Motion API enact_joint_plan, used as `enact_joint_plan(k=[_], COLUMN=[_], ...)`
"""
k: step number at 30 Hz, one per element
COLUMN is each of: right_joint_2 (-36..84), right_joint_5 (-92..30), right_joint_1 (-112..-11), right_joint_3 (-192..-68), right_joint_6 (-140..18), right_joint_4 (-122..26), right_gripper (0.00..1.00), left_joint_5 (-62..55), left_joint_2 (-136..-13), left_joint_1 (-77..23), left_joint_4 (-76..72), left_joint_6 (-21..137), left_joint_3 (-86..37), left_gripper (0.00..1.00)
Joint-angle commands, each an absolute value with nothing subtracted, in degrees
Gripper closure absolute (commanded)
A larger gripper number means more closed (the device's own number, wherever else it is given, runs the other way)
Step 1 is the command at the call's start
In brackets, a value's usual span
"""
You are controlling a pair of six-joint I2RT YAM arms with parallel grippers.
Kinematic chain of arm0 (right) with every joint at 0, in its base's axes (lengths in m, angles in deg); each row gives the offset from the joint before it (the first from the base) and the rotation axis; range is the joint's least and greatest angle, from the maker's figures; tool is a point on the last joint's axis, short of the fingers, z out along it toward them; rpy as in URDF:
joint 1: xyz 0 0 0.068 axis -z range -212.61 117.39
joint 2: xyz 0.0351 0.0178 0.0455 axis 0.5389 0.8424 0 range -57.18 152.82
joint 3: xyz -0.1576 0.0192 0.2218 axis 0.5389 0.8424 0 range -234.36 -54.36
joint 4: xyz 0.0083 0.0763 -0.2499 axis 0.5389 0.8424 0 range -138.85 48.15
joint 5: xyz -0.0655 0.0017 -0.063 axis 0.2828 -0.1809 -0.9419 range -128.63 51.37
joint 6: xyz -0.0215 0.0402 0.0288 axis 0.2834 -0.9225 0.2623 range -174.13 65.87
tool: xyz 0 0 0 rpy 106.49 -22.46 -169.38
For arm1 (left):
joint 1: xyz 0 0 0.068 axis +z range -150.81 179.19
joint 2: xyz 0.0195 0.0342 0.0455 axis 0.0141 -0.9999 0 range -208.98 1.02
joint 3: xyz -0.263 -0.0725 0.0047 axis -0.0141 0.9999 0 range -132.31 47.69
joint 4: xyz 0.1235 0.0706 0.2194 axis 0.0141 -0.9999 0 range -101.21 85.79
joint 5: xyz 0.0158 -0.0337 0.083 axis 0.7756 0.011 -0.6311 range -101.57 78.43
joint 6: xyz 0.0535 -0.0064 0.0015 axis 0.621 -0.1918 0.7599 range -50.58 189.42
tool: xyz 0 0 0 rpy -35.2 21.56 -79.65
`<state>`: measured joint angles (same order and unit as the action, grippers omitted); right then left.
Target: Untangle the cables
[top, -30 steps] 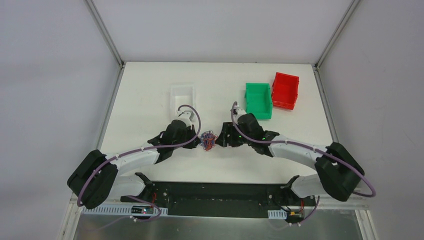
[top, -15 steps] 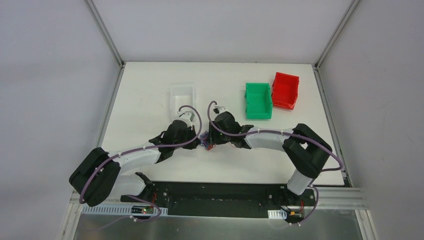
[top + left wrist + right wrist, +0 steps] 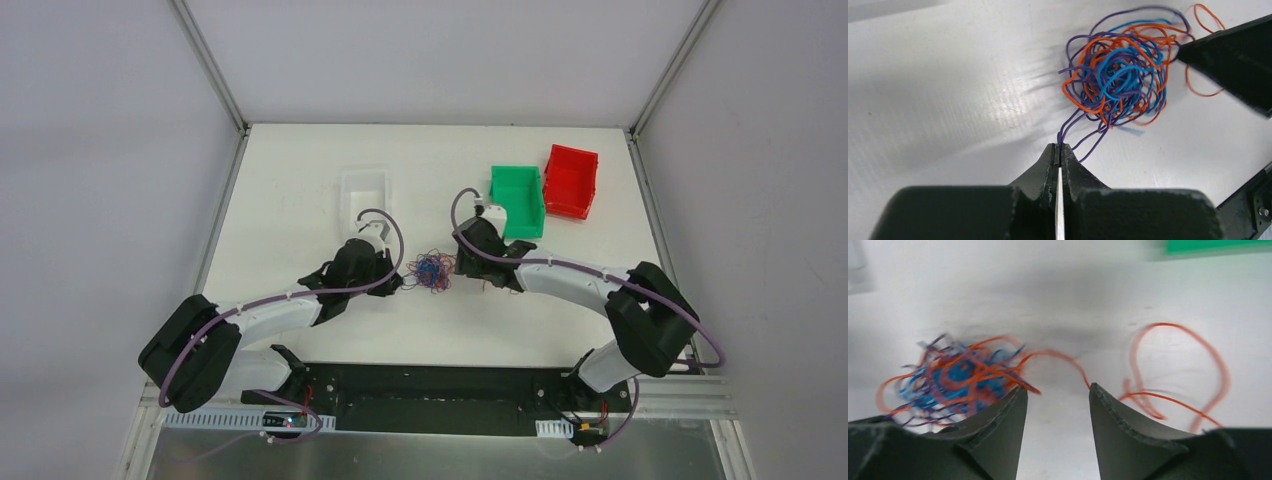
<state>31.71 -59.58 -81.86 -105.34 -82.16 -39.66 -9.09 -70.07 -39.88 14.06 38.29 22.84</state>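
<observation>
No legible text, no labels, brands, numbers or signs

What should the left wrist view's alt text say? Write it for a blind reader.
The left tool, shut, pinches purple strands leading from a loose tangle of orange, blue and purple cables on a white table. A black fingertip of the other arm points at the tangle's right edge.

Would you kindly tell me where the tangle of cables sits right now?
In the top view, the cables lie mid-table, between the left gripper and the right gripper.
</observation>
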Motion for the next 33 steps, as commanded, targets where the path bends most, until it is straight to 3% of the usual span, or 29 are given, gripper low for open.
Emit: enact_joint_plan(k=[1,7,12,15,28,33], right_joint_2=[28.5,24.64,16.34,14.52,34.05,40.99], right_joint_5=[-69.57,-70.67,-48.78,-42.49,-44.09,-51.58], right_joint_1=[-78.14,-75.14,-75.43,-77.18,-86.45,-87.57], right_joint_3=[-104.04,-101.64,-96.81,-95.32,-108.67,-113.88], right_joint_6=[-82.68,-82.01,-75.3,-74.17,-70.91,-74.18], right_joint_4=[-27.36,-25.84,-40.34,-46.7,-45.84,-40.09], right_gripper=[0.49,0.51,0.46,0.46,0.45,0.47], left_joint_5=[-10.98,-11.1,-10.63,-10.6,-10.46,-10.52], left_joint_2=[-69.32,-69.33,-69.97,-69.76,-69.75,-69.61], left_joint_1=[-39.92,-39.88,-39.92,-39.92,-39.92,-39.91], left_joint_4=[12.01,11.97,11.99,12.17,12.39,12.34], left_joint_6=[38.13,38.05,38.12,38.13,38.13,38.22], left_joint_3=[22.28,22.33,21.85,22.08,22.2,22.37], left_gripper=[1.0,1.0,1.0,1.0,1.0,1.0])
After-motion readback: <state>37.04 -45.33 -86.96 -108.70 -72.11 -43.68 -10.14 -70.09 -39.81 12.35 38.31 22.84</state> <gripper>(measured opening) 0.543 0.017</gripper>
